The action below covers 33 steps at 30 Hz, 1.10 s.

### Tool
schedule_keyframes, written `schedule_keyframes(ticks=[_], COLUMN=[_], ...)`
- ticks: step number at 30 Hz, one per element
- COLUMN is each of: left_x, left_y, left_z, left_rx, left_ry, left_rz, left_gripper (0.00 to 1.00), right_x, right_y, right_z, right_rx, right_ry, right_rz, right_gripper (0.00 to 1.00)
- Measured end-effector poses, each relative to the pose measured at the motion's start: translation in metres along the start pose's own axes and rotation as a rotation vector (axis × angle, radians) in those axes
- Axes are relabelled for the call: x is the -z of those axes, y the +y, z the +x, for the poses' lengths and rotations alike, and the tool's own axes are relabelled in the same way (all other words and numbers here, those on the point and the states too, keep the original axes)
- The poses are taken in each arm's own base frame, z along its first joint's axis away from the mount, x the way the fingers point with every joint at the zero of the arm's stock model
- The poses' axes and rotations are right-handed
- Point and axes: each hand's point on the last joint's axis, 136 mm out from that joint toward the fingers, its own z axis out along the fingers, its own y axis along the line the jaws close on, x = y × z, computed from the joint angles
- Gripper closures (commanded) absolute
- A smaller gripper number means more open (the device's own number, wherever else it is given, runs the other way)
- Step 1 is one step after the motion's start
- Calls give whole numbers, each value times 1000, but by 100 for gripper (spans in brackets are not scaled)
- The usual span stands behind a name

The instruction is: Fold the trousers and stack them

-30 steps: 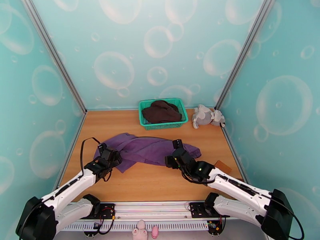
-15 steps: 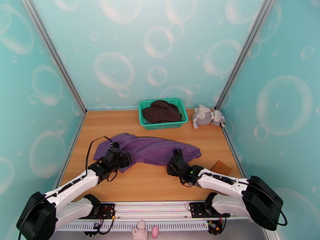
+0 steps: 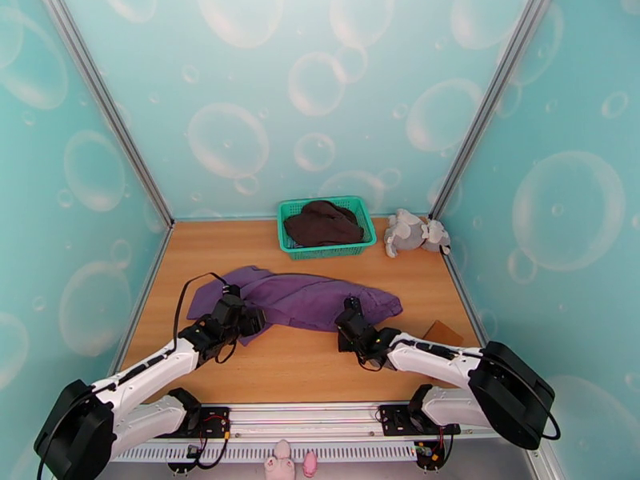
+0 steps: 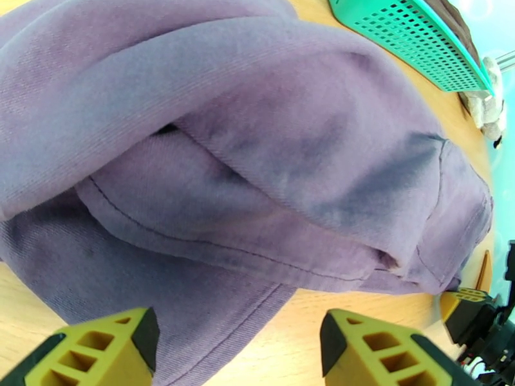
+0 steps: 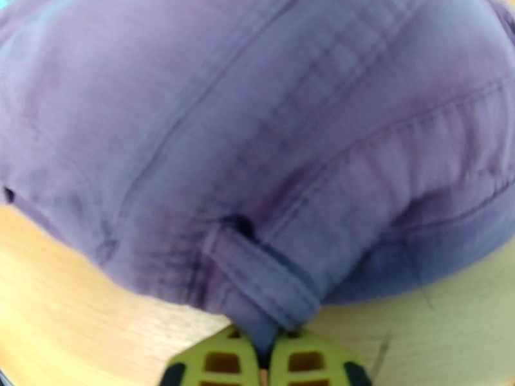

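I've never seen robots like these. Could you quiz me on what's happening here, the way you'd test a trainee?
1. True or false: the right gripper is shut on an edge of the purple trousers.
2. What lies in the green basket? A) a ball B) a dark brown garment C) a towel
3. Fill in the blank: the left gripper, at the near edge of the trousers, has its jaws ____.

Key: 1 true; 2 B; 3 open.
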Motion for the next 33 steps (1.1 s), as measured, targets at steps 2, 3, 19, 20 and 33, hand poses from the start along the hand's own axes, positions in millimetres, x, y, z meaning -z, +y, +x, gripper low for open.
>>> schedule_keyframes(ticks=[2, 3, 19, 20, 33], left_x=[1, 1, 28, 29, 33], left_y=[1, 2, -17, -23, -47], left_z=[-2, -3, -33, -34, -25], left_rx=[0, 0, 60, 67, 275], left_ry=[-10, -14, -119, -116, -63], left_rz=[-12, -19, 89, 122, 302], left_gripper=[30, 30, 29, 29, 26], right_x=[16, 24, 181, 183, 186], right_y=[7, 11, -76, -80, -69], right_z=[-23, -34, -178, -180, -198], right_rx=[4, 3, -132, -131, -60], right_ry=[-56, -85, -557, -563, -565], right_rz=[-22, -34, 110, 114, 71], right_gripper=[100, 100, 100, 100, 100])
